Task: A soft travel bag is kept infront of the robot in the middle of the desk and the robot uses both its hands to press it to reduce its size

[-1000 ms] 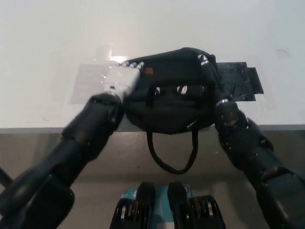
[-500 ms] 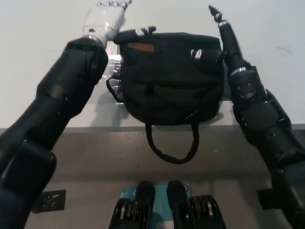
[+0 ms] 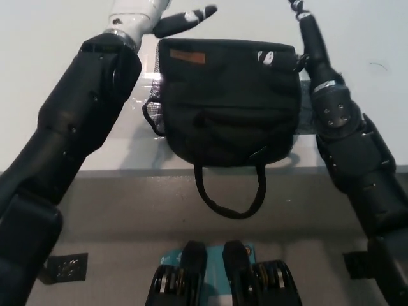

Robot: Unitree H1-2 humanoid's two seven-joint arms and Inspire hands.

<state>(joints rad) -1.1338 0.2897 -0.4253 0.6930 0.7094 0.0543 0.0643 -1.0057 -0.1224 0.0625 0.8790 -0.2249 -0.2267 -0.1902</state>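
Note:
The black soft travel bag [image 3: 229, 108] stands on the white desk [image 3: 38, 83] in the middle, full in shape, with an orange label near its top left and a strap loop [image 3: 229, 201] hanging over the desk's front edge. My white left hand [image 3: 143, 14] is at the bag's far left corner, open, with a dark finger reaching over the bag's top edge. My black right hand [image 3: 307, 29] stretches flat along the bag's right side, open, its tip cut off by the picture's top. Neither hand presses down on the bag.
A dark tape patch [image 3: 307, 118] lies on the desk beside the bag's right side, partly under my right arm. A mesh side pocket [image 3: 152, 107] bulges from the bag's left. The desk's front edge [image 3: 127, 171] runs just under the bag's bottom.
A second ago both hands were pressing the bag flat. They have since lifted almost straight up, and the bag has sprung back to full height.

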